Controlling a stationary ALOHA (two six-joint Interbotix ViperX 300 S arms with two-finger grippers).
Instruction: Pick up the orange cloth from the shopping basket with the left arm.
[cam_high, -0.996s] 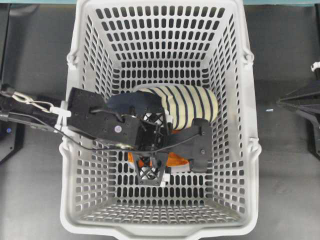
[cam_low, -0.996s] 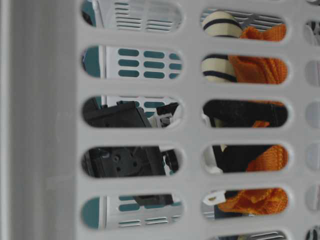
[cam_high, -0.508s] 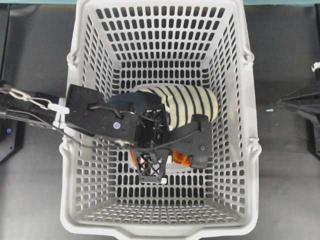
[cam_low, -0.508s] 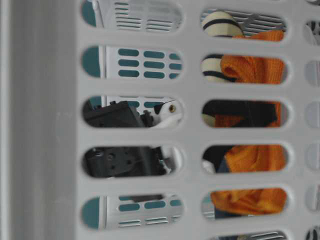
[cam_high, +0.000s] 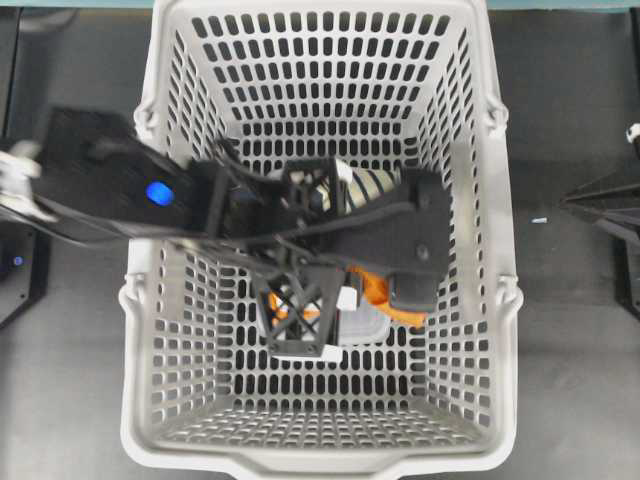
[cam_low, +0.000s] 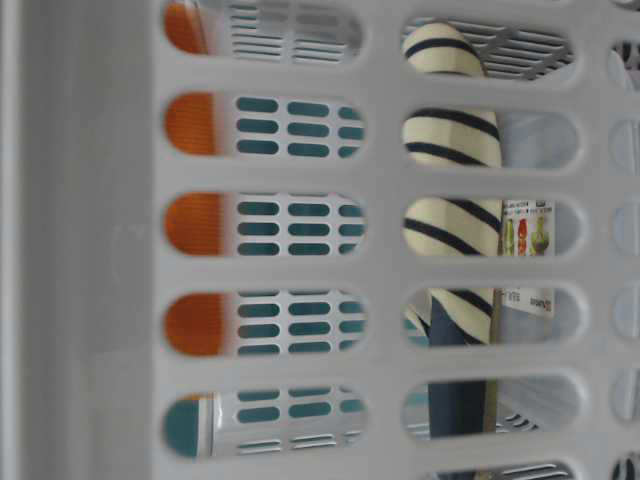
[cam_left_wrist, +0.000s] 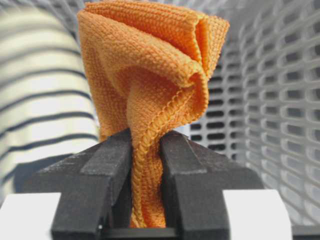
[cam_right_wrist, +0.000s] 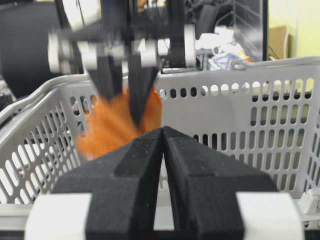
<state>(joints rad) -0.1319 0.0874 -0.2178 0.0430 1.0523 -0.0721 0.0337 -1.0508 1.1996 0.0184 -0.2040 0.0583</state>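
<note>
- Left pincer (cam_left_wrist: 146, 150) clamps the orange cloth (cam_left_wrist: 150, 75), which hangs above the basket (cam_high: 150, 330) floor; right pincer (cam_right_wrist: 163, 137) sits closed, empty.
- Next: lift clear of the rim.

Most of the orange cloth (cam_high: 378, 290) hidden beneath the motion-blurred left claw (cam_high: 345, 290) overhead.
</note>
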